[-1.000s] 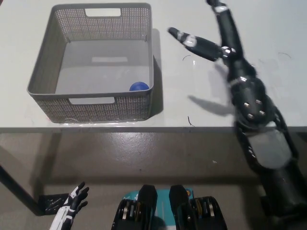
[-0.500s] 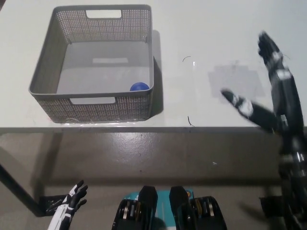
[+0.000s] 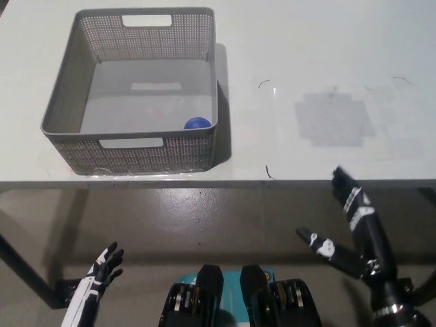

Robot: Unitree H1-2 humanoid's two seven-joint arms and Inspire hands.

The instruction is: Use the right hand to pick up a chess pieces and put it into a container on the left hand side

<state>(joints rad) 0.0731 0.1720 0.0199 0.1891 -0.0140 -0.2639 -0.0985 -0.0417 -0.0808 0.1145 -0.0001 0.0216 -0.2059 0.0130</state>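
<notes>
A small blue piece (image 3: 197, 123), judged light, hard and smooth, best pinched at its sides, is lying in the grey mesh basket (image 3: 65, 95), far up-left of the open, empty right hand (image 3: 351, 225); the left hand (image 3: 102, 269), fingers spread, is hanging low.

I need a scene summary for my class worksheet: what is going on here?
Nothing is being handled. A blue piece lies inside the grey basket on the white table. The black right robot hand is held open in front of the table's front edge, above table height, holding nothing. The white left robot hand rests open at lower left.
</notes>
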